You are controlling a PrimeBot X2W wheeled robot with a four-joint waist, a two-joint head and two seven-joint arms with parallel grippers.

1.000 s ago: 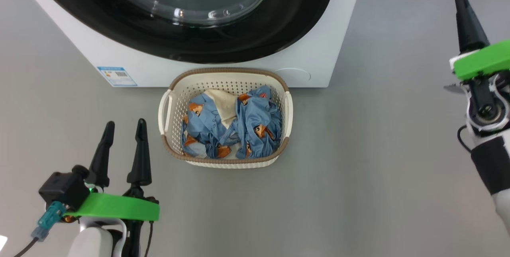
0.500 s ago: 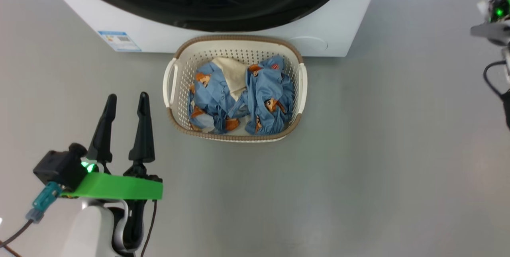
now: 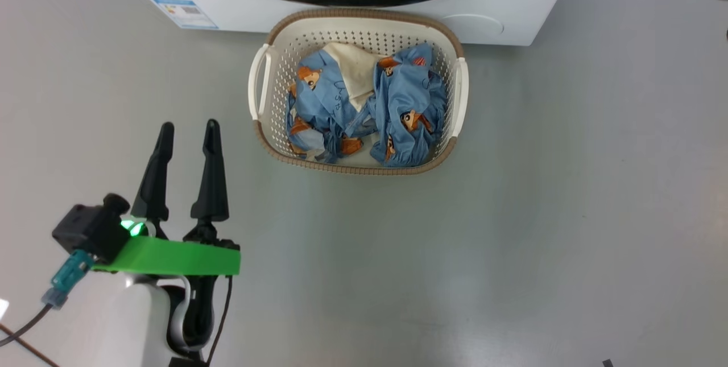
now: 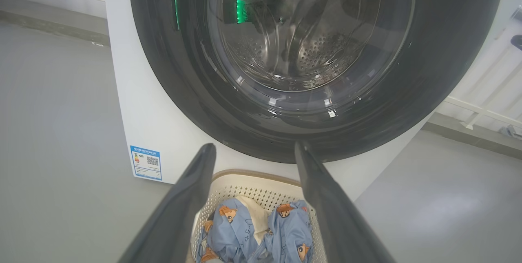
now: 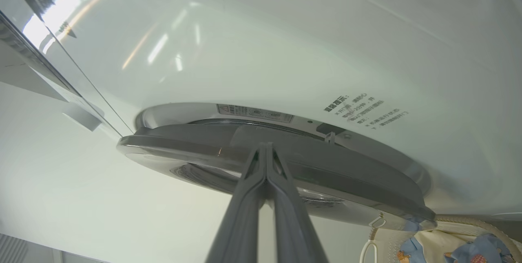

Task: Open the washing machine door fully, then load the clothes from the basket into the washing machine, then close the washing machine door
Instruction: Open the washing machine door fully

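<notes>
Door edge-on beyond closed right claw

The washing machine is white with a blue label sticker. Its door has a glossy black rim around clear glass. The basket is cream-white and perforated, with a brown woven-look rim. The clothes are light blue with orange-brown cartoon figures, plus a cream cloth. The floor is grey. The left tool is black, with a bright green bracket.
</notes>
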